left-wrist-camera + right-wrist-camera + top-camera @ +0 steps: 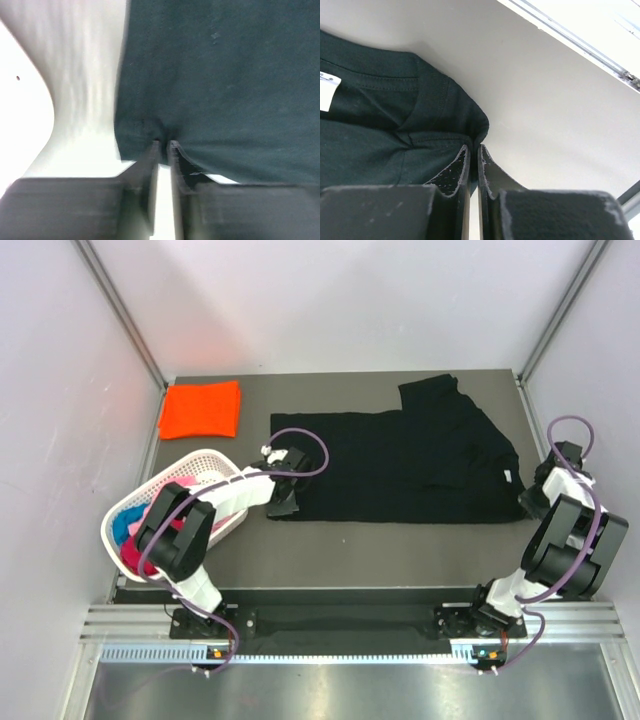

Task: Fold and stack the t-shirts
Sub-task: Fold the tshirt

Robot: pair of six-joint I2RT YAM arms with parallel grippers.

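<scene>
A flat grey table [400, 550] stands inside a booth of pale walls [330, 300], with metal posts [125, 312] rising from its two far corners. A black t-shirt [410, 460] lies spread over the middle and right of the table, one sleeve reaching toward the far right corner. An orange t-shirt [202, 409] lies folded flat at the far left corner, well apart from the black one.

The left wrist view is blurred. The small white label [327, 92] at the black shirt's neck is cut off by the edge of the right wrist view. The left arm [180, 530] hides most of what lies in the basket.

A white lattice basket [215, 457] stands at the left edge of the table. It holds bunched cloth, pink [135, 530] and magenta [133, 562], with a bit of blue [122, 517] showing.

The left claw [162, 146] is pinched shut on the hem of the black t-shirt at its near left corner. The right claw [474, 148] is closed on a fold of the same shirt beside the collar, near the right edge of the table
</scene>
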